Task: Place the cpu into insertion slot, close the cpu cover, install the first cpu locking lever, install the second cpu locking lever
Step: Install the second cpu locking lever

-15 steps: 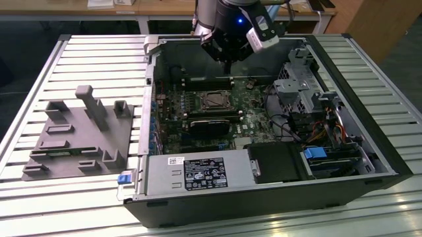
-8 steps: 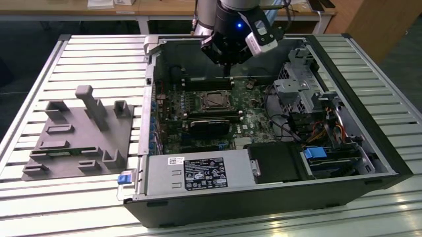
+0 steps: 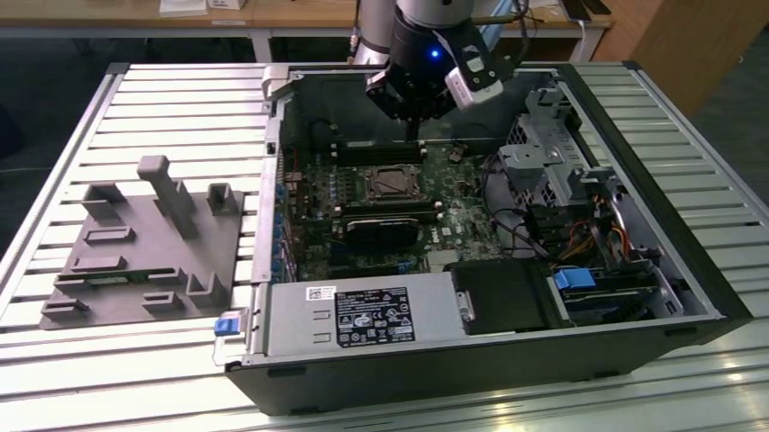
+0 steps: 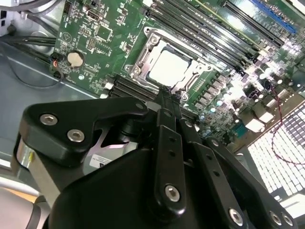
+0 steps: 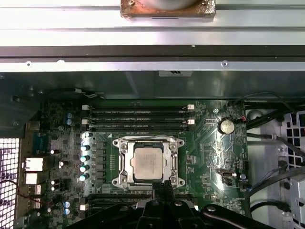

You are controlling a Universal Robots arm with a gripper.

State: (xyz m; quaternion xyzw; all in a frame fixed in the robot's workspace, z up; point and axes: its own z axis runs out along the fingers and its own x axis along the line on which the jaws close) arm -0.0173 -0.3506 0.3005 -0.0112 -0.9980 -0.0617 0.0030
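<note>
The cpu (image 5: 148,162) (image 4: 169,67) (image 3: 391,183) lies flat in the insertion slot (image 5: 117,179) on the green motherboard, its pale metal top showing. The silver cpu cover (image 5: 123,160) (image 4: 143,57) lies down around it as a frame. My gripper (image 5: 162,187) (image 4: 167,94) (image 3: 412,128) hangs above the socket. Its fingers are shut together to a narrow tip with nothing between them. Whether the locking levers are latched I cannot tell.
Long black memory slots (image 5: 138,114) run on both sides of the socket. A black block (image 3: 384,229) sits nearer the front, with the power supply (image 3: 360,315) in front of it. A drive cage (image 3: 541,171) and cables lie at the exterior view's right; a grey fixture (image 3: 144,243) at its left.
</note>
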